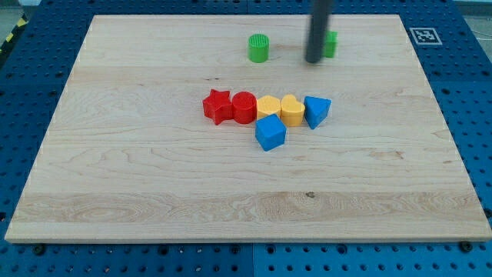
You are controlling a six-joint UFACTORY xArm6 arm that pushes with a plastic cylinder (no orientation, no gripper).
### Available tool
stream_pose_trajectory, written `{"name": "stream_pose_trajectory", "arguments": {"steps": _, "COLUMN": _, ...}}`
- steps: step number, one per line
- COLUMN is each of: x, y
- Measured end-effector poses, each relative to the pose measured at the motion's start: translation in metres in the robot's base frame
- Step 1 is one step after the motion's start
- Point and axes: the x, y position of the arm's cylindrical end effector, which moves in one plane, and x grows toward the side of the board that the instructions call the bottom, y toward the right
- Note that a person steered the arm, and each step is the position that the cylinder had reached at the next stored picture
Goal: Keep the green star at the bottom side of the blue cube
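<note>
Our end effector, a jawless rod, has my tip touching the small green plastic star, upper right of centre. Next we should push it down round the blue plastic cube, mid-frame on the wooden counter.

My tip sits near the bench's top, touching a partly hidden green block. The blue cube lies well below, under the yellow blocks.
</note>
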Motion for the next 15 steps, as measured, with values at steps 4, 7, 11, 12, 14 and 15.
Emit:
{"name": "stream_pose_trajectory", "arguments": {"steps": 4, "x": -0.051, "y": -0.059}}
{"name": "stream_pose_trajectory", "arguments": {"steps": 7, "x": -0.038, "y": 0.023}}
{"name": "stream_pose_trajectory", "arguments": {"steps": 11, "x": 0.030, "y": 0.045}}
{"name": "stream_pose_trajectory", "arguments": {"steps": 12, "x": 0.097, "y": 0.044}}
{"name": "stream_pose_trajectory", "arguments": {"steps": 14, "x": 0.142, "y": 0.059}}
{"name": "stream_pose_trajectory", "arguments": {"steps": 15, "x": 0.098, "y": 0.059}}
